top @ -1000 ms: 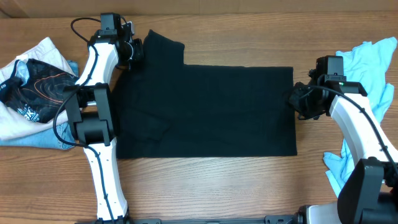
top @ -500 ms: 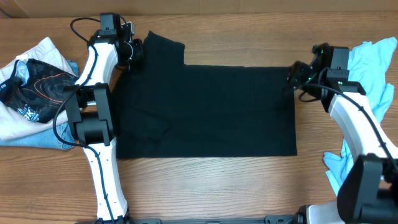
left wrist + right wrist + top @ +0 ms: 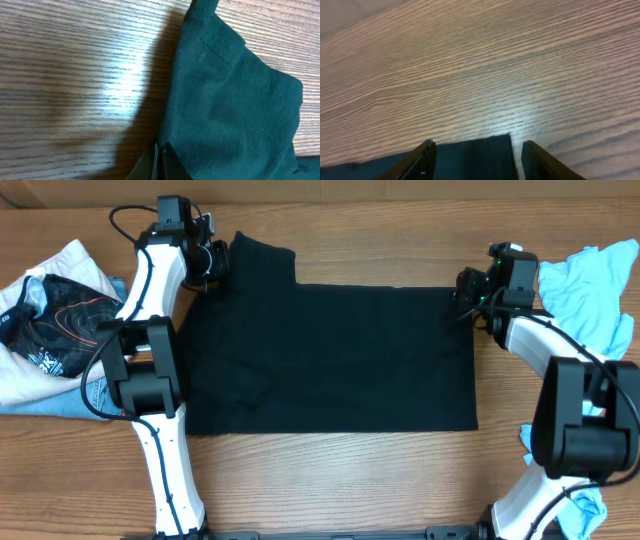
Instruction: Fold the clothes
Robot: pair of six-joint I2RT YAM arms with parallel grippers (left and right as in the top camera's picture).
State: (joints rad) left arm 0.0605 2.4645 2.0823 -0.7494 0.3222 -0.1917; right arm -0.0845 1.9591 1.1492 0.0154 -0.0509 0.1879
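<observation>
The left pincer pinched shut on a sleeve of the black T-shirt, while the right pincer stood wide astride its corner on the worktop.

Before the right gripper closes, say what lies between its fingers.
A corner of the black T-shirt, flat on the wooden table; the right wrist view shows it.

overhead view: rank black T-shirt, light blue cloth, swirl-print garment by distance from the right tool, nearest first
From the right tool:
1. black T-shirt: its far right corner sits at the tool.
2. light blue cloth: just beyond, at the table's right edge.
3. swirl-print garment: far left pile.
</observation>
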